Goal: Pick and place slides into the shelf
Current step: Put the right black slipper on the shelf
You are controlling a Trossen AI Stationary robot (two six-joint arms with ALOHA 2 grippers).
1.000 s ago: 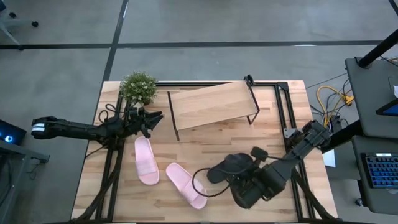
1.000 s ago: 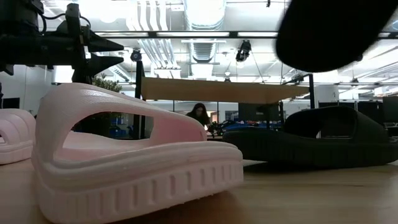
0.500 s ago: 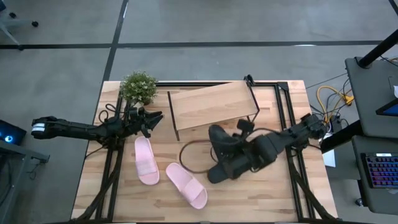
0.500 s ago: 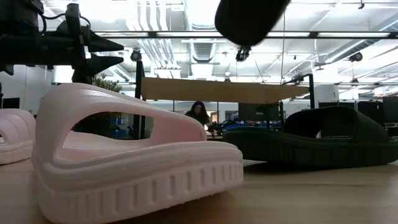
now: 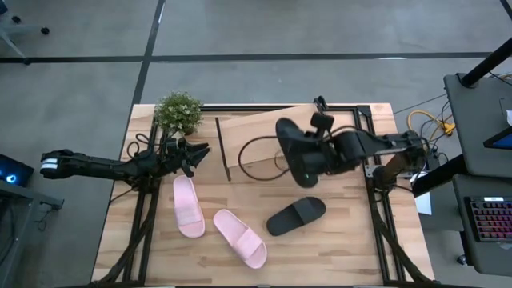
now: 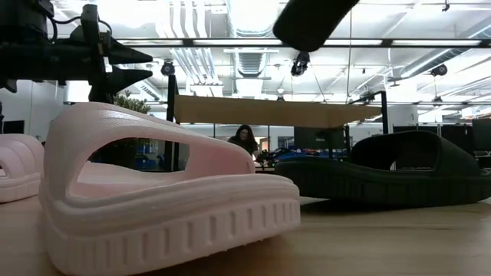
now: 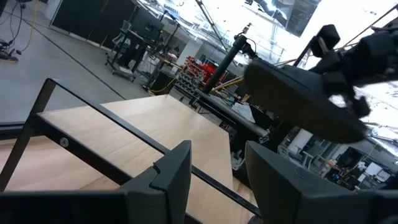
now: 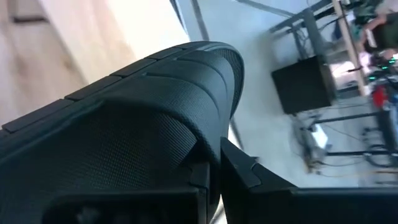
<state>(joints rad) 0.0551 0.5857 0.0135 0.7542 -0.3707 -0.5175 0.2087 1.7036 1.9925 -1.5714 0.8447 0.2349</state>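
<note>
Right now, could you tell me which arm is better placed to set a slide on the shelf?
The right: its pincer already holds a black slide above the shelf. The left pincer waits empty beside the shelf.

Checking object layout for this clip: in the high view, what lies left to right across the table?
Left gripper → pink slide → second pink slide → held black slide in the right gripper.
</note>
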